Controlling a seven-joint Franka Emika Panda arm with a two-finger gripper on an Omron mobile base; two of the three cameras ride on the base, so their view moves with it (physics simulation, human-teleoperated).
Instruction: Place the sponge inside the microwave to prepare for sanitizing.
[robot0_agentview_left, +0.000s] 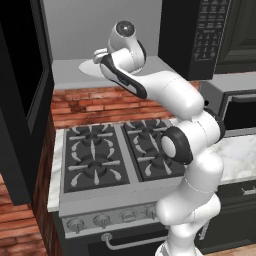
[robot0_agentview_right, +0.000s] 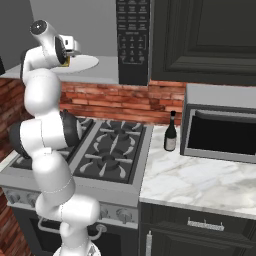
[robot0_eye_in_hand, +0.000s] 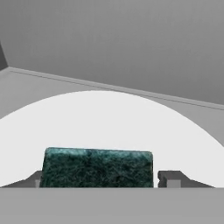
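Observation:
In the hand view the sponge (robot0_eye_in_hand: 98, 167) shows its dark green top and lies on the white round plate (robot0_eye_in_hand: 109, 118) inside the microwave's light grey cavity (robot0_eye_in_hand: 131, 43). My gripper (robot0_eye_in_hand: 104, 179) straddles the sponge with its jaws apart. The right fingertip (robot0_eye_in_hand: 170, 178) stands a little off the sponge's side. The left one sits close against the other side. In the base views my arm reaches up into the microwave (robot0_agentview_right: 132, 40), with the hand over the plate (robot0_agentview_left: 86, 67). A yellow bit of the sponge (robot0_agentview_right: 67, 62) peeks out under the hand.
The microwave's black door (robot0_agentview_left: 30, 85) hangs open at the left. Below it is the gas stove (robot0_agentview_left: 110, 150) in front of a brick wall. A dark bottle (robot0_agentview_right: 171, 132) and a silver-grey box (robot0_agentview_right: 220, 130) stand on the marble counter (robot0_agentview_right: 200, 180) to the right.

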